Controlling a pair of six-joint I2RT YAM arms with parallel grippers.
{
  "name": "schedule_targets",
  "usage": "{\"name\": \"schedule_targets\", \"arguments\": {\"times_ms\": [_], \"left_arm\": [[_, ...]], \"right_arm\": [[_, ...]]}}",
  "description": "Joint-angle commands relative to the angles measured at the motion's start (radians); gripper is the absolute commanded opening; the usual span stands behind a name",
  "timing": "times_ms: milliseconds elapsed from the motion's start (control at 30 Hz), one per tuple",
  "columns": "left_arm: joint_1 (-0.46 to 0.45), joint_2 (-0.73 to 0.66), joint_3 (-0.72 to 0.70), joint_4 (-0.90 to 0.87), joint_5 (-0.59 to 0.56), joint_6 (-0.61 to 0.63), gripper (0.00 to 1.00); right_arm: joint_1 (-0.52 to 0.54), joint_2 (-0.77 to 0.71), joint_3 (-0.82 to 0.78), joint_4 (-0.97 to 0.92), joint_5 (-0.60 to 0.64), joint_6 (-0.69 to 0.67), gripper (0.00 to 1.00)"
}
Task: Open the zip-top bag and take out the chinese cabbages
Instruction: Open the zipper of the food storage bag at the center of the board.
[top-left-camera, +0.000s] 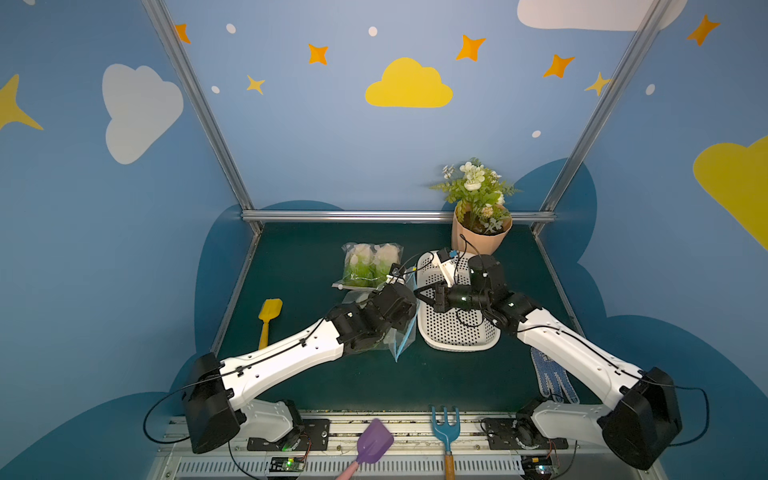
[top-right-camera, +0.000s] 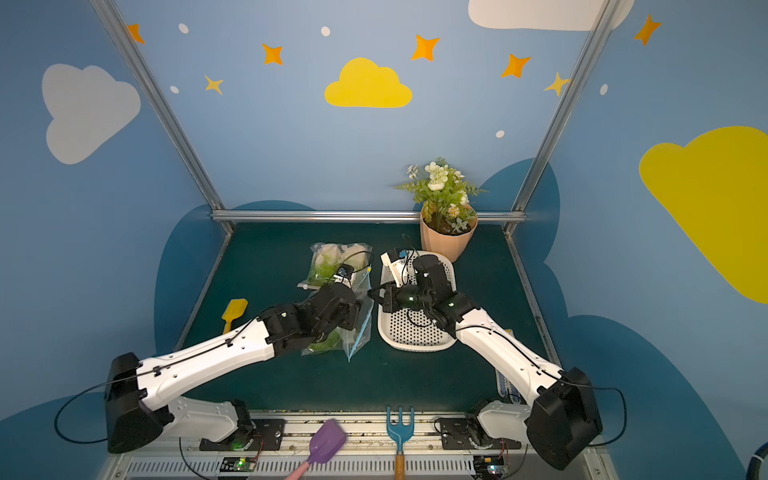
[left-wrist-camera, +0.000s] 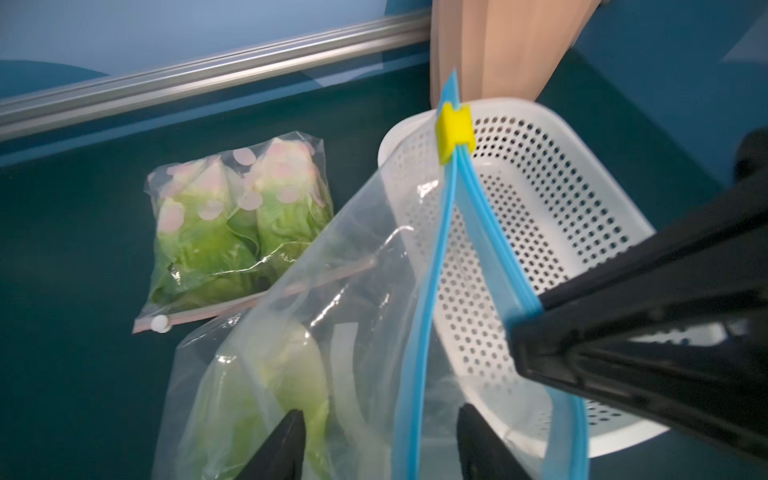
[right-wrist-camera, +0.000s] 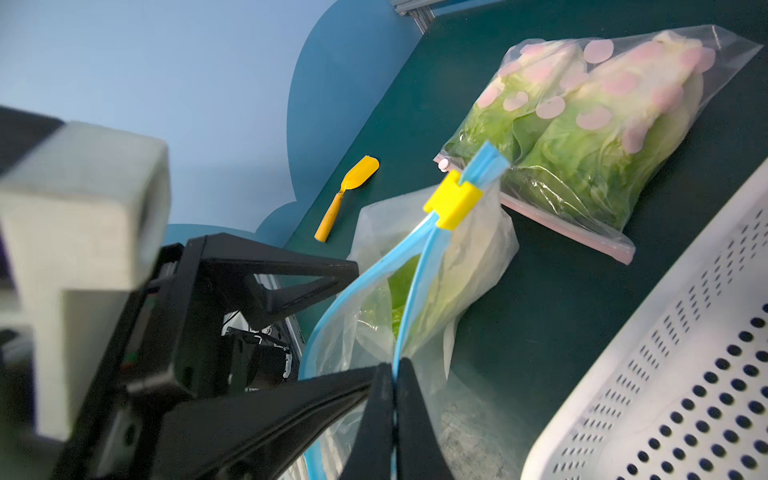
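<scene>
Right fingers (right-wrist-camera: 417, 419) are closed flat on one blue zip strip (left-wrist-camera: 502, 232) of the zip-top bag (left-wrist-camera: 332, 291). That lip is drawn to the right, away from its partner, so the mouth gapes. The yellow slider (left-wrist-camera: 455, 131) sits at the far end of the track. Left fingers (left-wrist-camera: 282, 449) are seen standing apart at the near end of the mouth, with nothing clamped between them. Whether either is inside the film cannot be told. One chinese cabbage (left-wrist-camera: 270, 386) lies in this bag, near the middle of the table (top-left-camera: 436, 382), just left of the white perforated basket (top-left-camera: 459, 345). Two more chinese cabbages (left-wrist-camera: 199, 216) are sealed in a pink-dotted bag (left-wrist-camera: 305, 145) lying farther back.

The film is judged thin, limp and slippery, so the stiffer zip strip is the place to hold it. The cabbage is expected to be light and soft, with crinkled leaves that are easily crushed. A mild squeeze across the firmer whitish stem end would be preferred.

The left arm (top-left-camera: 286, 353) is stretched low from the near left, wrist bent down over the bag. The right arm (top-left-camera: 573, 353) is extended from the near right above the basket, wrist turned so its fingers point left.
</scene>
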Motion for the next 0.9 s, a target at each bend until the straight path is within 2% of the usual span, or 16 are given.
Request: {"name": "schedule_targets", "arguments": {"times_ms": [0,67,167,333,633,667,700,767,800,867], "left_arm": [[-0.011,0.025,0.038,-0.094,-0.126,-0.019,0.43],[-0.016,0.026,0.067,-0.144,-0.178,-0.035,0.26],[-0.018,0.002,0.11,-0.22,-0.278,-0.088,0.11],[-0.015,-0.092,0.08,-0.158,-0.201,-0.021,0.06],[0.048,-0.121,0.081,-0.18,0.035,-0.052,0.05],[0.051,-0.112,0.078,-0.163,0.068,-0.057,0.05],[0.055,-0.102,0.077,-0.148,0.094,-0.063,0.05],[0.054,-0.073,0.084,-0.115,0.154,-0.077,0.05],[0.054,-0.059,0.088,-0.105,0.173,-0.081,0.05],[0.054,-0.028,0.112,-0.094,0.206,-0.09,0.05]], "right_arm": [[0.005,-0.024,-0.012,0.007,0.014,0.002,0.0],[0.004,-0.024,-0.017,-0.005,0.025,-0.003,0.0],[0.0,-0.02,-0.021,-0.037,0.043,-0.016,0.0],[-0.01,-0.014,-0.032,-0.089,0.079,-0.023,0.0],[-0.019,-0.059,0.019,-0.281,0.217,-0.116,0.0],[-0.019,-0.065,0.026,-0.29,0.209,-0.123,0.04],[-0.019,-0.07,0.034,-0.294,0.195,-0.129,0.21],[-0.019,-0.087,0.051,-0.294,0.144,-0.141,0.46],[-0.019,-0.097,0.057,-0.289,0.132,-0.137,0.51],[-0.019,-0.127,0.059,-0.252,0.105,-0.116,0.53]]}}
